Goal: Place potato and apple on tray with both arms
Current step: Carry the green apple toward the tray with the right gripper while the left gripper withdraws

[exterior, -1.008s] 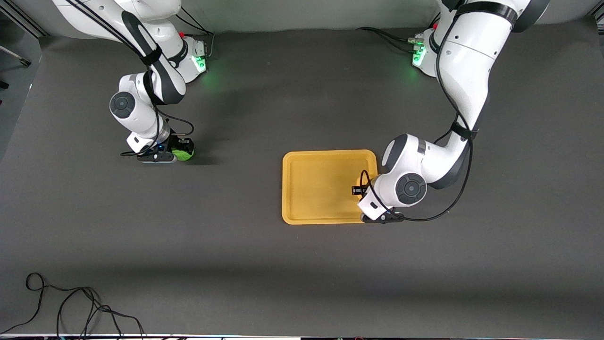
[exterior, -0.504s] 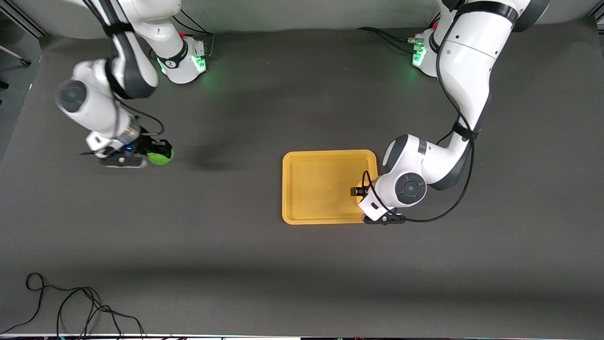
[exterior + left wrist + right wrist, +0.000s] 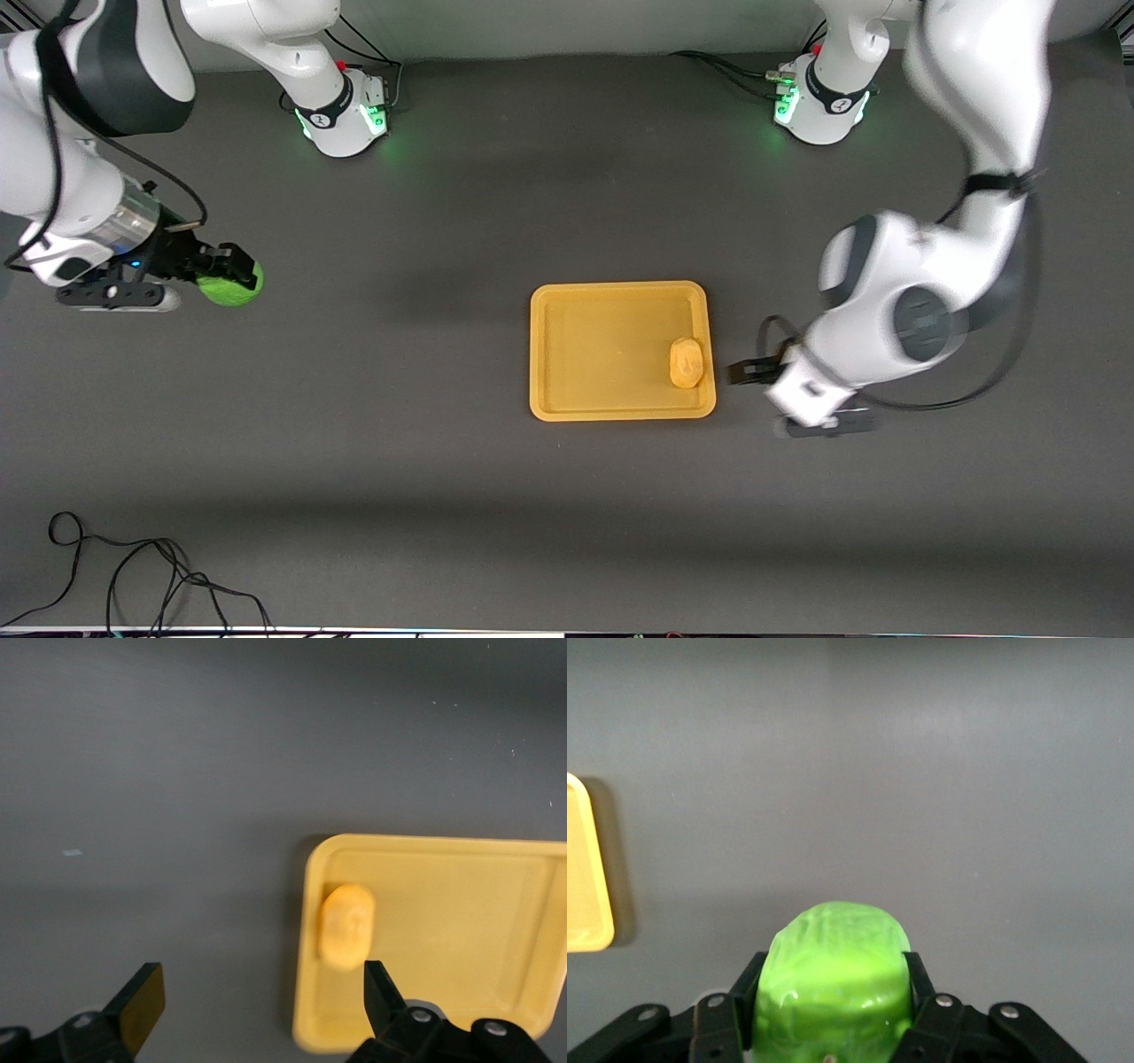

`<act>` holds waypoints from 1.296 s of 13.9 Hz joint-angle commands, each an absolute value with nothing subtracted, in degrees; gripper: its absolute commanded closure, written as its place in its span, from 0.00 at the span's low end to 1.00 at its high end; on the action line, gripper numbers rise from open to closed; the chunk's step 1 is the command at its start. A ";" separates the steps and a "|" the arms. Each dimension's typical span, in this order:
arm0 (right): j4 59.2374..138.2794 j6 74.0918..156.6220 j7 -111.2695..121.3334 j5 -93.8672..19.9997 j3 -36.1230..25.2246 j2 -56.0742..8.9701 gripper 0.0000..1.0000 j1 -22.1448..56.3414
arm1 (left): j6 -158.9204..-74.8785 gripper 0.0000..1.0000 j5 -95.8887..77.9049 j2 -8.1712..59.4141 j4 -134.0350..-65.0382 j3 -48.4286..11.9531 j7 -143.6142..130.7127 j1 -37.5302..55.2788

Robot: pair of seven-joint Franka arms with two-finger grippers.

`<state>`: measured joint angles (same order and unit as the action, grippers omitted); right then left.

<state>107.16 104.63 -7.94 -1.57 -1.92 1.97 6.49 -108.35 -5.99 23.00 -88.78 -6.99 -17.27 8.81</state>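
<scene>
The potato [image 3: 687,362] lies on the yellow-orange tray [image 3: 602,350], by the rim toward the left arm's end; it also shows in the left wrist view [image 3: 346,923] on the tray [image 3: 461,930]. My left gripper [image 3: 742,372] is open and empty, up over the bare table just off that rim; in its wrist view the gripper [image 3: 261,1001] has jaws wide apart. My right gripper [image 3: 232,270] is shut on the green apple [image 3: 230,283], raised over the table toward the right arm's end. The apple [image 3: 833,979] fills the right gripper [image 3: 831,992] in its wrist view.
The dark grey mat [image 3: 443,496] covers the table. A black cable [image 3: 133,576] lies at the table's edge nearest the front camera, toward the right arm's end. A corner of the tray [image 3: 585,877] shows in the right wrist view.
My left gripper let go of the potato on the tray, rose and drew off the tray toward its own end. My right gripper lifted the apple off the table and swung outward.
</scene>
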 commanded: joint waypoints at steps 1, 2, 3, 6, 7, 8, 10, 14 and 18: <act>95.40 102.66 -6.85 -1.76 -2.20 -6.92 0.52 6.76 | -102.50 0.00 -2.74 16.02 -91.75 -7.12 -9.52 4.67; 91.79 102.57 -7.12 -1.76 -1.94 -9.38 0.52 6.85 | -101.00 0.00 -0.98 14.26 -92.45 -7.21 -6.88 3.01; 88.89 102.57 -7.47 -1.84 -1.50 -11.75 0.52 7.03 | -100.38 0.00 0.77 12.41 -93.51 -7.21 -4.94 2.03; 80.53 102.57 -12.02 -1.85 -1.23 -18.52 0.52 13.60 | -97.84 0.00 1.41 7.05 -96.58 -7.21 3.49 -2.54; 78.07 102.57 -16.22 -2.02 -1.23 -20.89 0.52 16.23 | -97.30 0.00 1.41 5.29 -98.16 -7.21 4.73 -3.33; 76.05 102.57 -21.13 -1.76 -1.23 -22.83 0.52 19.22 | -97.29 0.00 1.41 4.06 -98.78 -7.21 5.18 -4.47; 72.09 102.66 -29.49 -1.76 -1.23 -27.31 0.52 24.67 | -96.07 0.01 1.41 2.12 -99.40 -7.21 7.20 -5.45; 61.64 103.01 -46.53 -1.67 -1.23 -37.59 0.52 36.97 | -96.15 0.00 2.64 0.44 -98.27 -7.12 10.27 -7.12; 54.05 109.57 -59.13 -1.06 -1.67 -49.29 0.52 46.74 | -94.92 0.00 2.03 2.20 -93.87 -7.21 15.02 -8.26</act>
